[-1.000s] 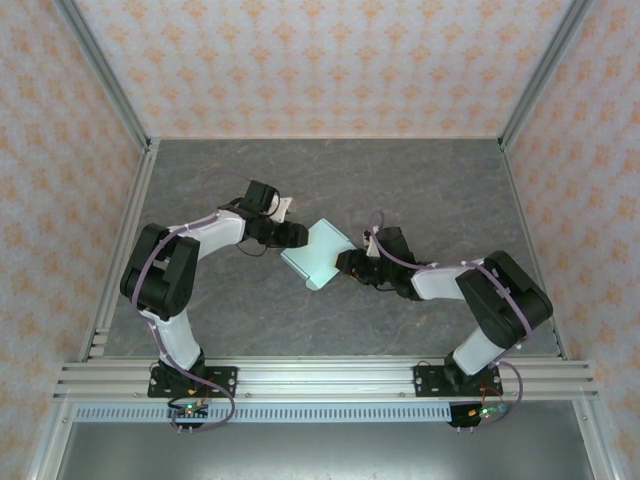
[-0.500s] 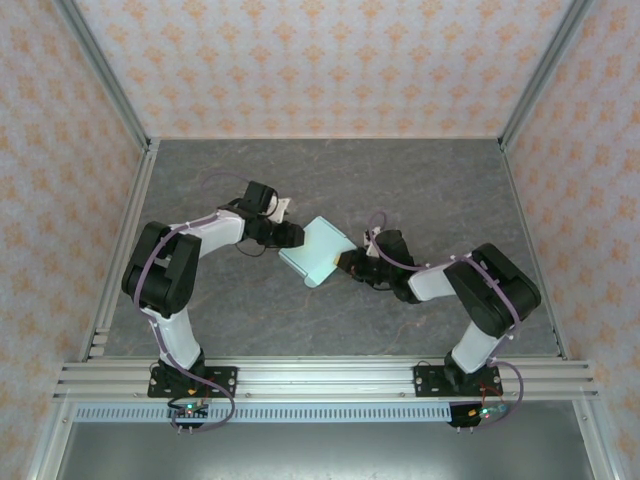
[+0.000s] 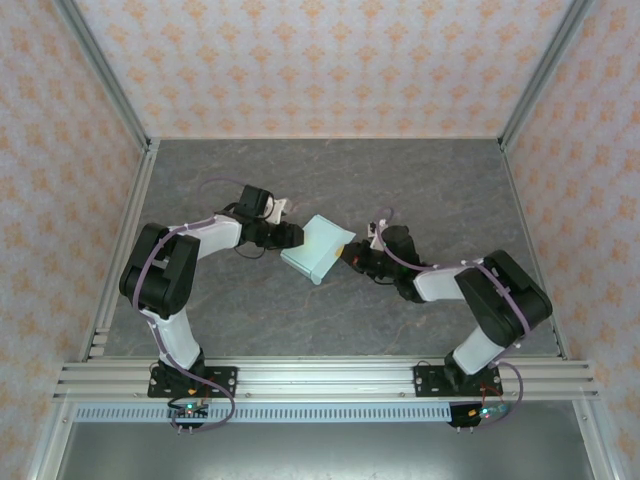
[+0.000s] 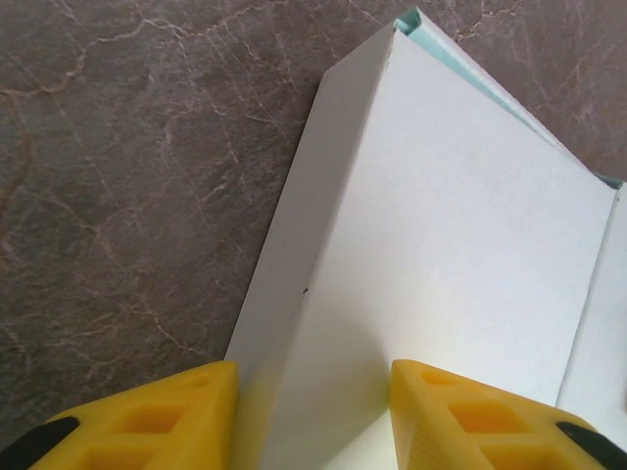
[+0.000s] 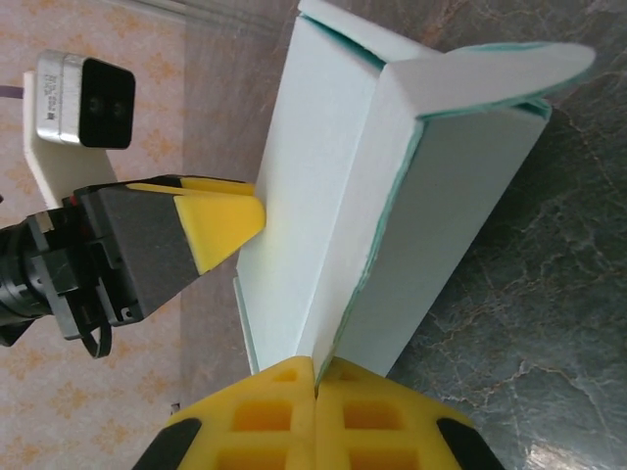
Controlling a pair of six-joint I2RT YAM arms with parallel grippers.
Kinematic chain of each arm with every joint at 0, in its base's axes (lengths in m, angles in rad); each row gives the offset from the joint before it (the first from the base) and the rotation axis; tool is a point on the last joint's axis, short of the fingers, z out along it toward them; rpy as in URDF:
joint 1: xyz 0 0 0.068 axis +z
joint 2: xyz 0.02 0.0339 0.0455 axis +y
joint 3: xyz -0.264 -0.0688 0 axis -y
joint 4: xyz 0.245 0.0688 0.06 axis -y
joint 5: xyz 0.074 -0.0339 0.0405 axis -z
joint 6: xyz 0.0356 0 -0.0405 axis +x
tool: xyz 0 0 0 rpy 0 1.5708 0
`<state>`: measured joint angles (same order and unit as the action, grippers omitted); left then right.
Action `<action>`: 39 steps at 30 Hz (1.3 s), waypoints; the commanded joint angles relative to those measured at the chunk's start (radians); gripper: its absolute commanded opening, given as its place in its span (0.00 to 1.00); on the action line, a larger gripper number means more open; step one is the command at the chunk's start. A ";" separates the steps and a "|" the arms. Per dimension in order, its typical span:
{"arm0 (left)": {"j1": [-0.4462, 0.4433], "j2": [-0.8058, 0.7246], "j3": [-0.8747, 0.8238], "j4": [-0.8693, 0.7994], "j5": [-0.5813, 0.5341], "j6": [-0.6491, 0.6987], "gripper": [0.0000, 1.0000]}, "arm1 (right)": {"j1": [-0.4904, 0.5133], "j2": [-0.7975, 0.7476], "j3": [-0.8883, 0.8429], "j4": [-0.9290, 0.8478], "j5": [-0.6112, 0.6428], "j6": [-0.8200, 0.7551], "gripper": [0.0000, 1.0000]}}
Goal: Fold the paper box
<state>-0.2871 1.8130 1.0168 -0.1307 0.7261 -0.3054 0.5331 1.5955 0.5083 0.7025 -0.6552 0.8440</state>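
step: fold side panel up, judged | right gripper (image 5: 315, 374): pinched onto paper box (image 5: 333, 196) edge, anchoring | left gripper (image 4: 313, 392): jaws apart, astride crease just ahead; push squarely, avoid buckling

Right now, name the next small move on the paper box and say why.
Probably close the left gripper on the panel it straddles. Its fingers stand apart with the crease of the paper box between them, while the right gripper is shut on the opposite edge. Pinching there would likely set the fold.
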 commanded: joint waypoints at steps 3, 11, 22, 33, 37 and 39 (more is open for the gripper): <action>-0.026 0.000 -0.034 -0.022 0.080 -0.016 0.44 | 0.002 -0.071 0.010 0.026 -0.017 -0.052 0.01; -0.039 0.010 -0.024 -0.035 0.093 -0.004 0.46 | -0.001 -0.136 0.040 -0.047 -0.007 -0.065 0.01; -0.066 0.048 0.008 -0.107 0.007 0.036 0.46 | 0.000 -0.101 -0.004 -0.103 0.046 -0.104 0.00; -0.086 0.050 0.040 -0.202 -0.091 0.070 0.41 | -0.001 0.000 -0.027 -0.081 0.079 -0.096 0.01; -0.084 0.045 0.045 -0.211 -0.080 0.066 0.35 | 0.001 -0.022 -0.009 -0.120 0.079 -0.115 0.02; -0.081 0.045 0.039 -0.192 -0.040 0.052 0.33 | -0.002 -0.043 0.007 -0.169 0.089 -0.142 0.02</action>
<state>-0.3458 1.8290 1.0729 -0.2207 0.6609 -0.2596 0.5247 1.5703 0.4904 0.5716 -0.5934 0.7677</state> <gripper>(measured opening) 0.335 0.045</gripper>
